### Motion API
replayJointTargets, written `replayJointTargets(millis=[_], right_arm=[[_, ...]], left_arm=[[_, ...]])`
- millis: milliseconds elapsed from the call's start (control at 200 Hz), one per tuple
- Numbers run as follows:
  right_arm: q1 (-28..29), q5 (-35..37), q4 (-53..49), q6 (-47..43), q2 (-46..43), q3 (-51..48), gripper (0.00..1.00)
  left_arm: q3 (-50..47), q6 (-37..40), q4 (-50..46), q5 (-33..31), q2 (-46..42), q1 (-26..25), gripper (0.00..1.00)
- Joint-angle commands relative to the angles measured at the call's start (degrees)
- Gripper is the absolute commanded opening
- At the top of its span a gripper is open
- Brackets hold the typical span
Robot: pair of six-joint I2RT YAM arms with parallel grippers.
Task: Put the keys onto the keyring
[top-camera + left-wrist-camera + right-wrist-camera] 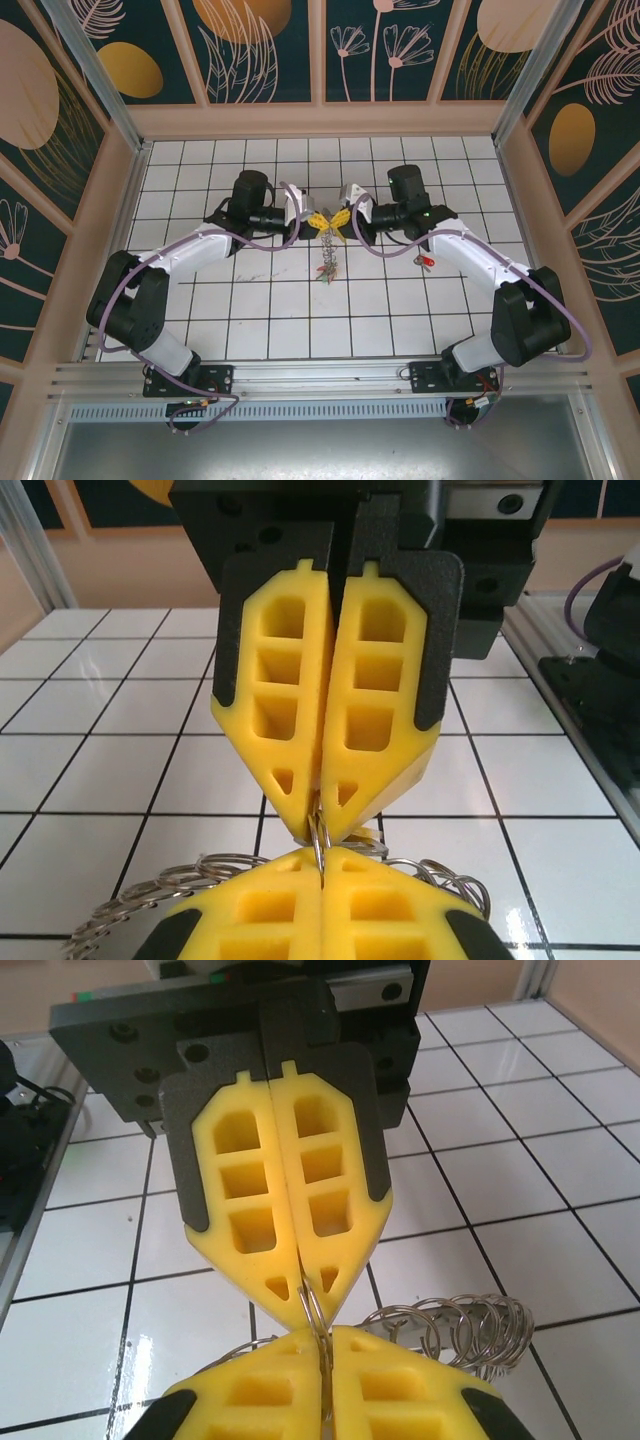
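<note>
At the top of the keyring (327,262), find the left gripper (318,222) and the right gripper (341,222) meeting tip to tip, the left clamped tight and the right only loosely closed on the same thin wire loop, yellow fingers (380,770) all but touching across it. Below that pinch, see the rest of the keyring trailing away as a string of small coils; cannot tell whether hanging free or resting on the white tiles (250,320). Well to the right of the keyring, spot a red-headed key (425,262) lying flat, gripped by nothing; too small to tell of further keys along the keyring's lower end. Expect trouble from two pinches so close together on so fine a wire. Fear a bent or sprung loop from any uneven pull apart, or a wire dragged out of one pinch. Fear a dropped, swinging keyring from loosening either side too early. Watch also for a knock between the facing tips. Count on no spare pincer for the key right of the keyring: needs one release first, and so hangs the whole keyring on a single narrow grip, likely to twist or slide.
</note>
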Motion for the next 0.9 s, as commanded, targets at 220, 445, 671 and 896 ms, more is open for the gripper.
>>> replayJointTargets(millis=[220,445,671,896], right_arm=[[-0.9,-1.1,4.8,0.7,-1.6,-1.0,0.0],[0.8,4.6,-2.2,-2.2,-0.8,2.6,0.0],[2.1,6.7,-3.1,-2.6,-1.4,3.2,0.0],[3.0,7.4,-3.3,-2.6,-1.1,3.8,0.0]], left_arm=[[-1.0,-0.8,4.1,1.9,-3.7,-0.9,0.09],[3.9,9.7,-13.4,-8.4,-4.0,-0.9,0.31],[7.3,13.0,-20.1,-11.9,-3.5,-1.2,0.36],[9.3,14.5,-22.3,-13.1,-2.3,-2.2,0.37]])
